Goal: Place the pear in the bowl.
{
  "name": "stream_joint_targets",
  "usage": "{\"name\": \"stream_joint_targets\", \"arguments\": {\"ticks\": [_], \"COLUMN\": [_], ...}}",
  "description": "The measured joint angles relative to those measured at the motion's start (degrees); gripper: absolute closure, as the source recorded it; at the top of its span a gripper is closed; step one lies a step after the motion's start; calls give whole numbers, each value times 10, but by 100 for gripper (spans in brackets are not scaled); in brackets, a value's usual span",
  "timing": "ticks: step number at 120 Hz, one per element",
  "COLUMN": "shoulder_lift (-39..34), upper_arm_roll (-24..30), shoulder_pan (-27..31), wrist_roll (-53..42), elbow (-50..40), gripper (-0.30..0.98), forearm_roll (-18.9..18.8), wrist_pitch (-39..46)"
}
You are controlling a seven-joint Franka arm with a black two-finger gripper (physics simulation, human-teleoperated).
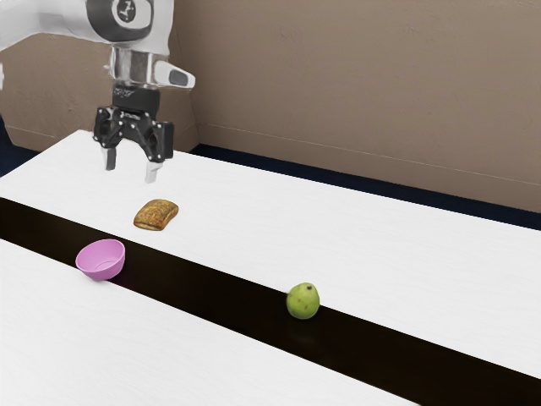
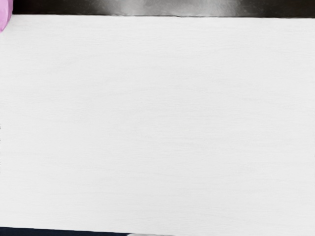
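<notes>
Pear, bread, spread pincer in exterior view, bowl edge in wrist view

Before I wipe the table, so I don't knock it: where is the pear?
In the exterior view, the pear sits on the dark stripe, just right of the view's middle; the pink bowl and bread lie toward the exterior view's left.
</notes>
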State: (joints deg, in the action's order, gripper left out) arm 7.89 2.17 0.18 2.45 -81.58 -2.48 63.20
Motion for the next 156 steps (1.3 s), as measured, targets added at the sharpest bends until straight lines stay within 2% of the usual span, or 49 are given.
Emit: {"name": "stream_joint_targets", "arguments": {"ticks": [16,40,54,72,97,113,133,156], "shoulder_lift": [-2,-25,-95,-114,-104,-77,-36,1], "upper_arm_roll": [1,-17,-10,11,38,65,91,109], "shoulder_pan": [0,3,10,12,-8,0,0,-2], "wrist_roll": [9,18,23,27,24,8,-16,-35], "elbow": [-3,-20,-157,-300,-419,-451,-454,-454], "gripper": [0,0,0,0,0,0,0,0], "forearm_roll": [-4,19,25,23,25,29,31,32], "wrist_pitch": [107,191,270,405,599,697,777,817]}}
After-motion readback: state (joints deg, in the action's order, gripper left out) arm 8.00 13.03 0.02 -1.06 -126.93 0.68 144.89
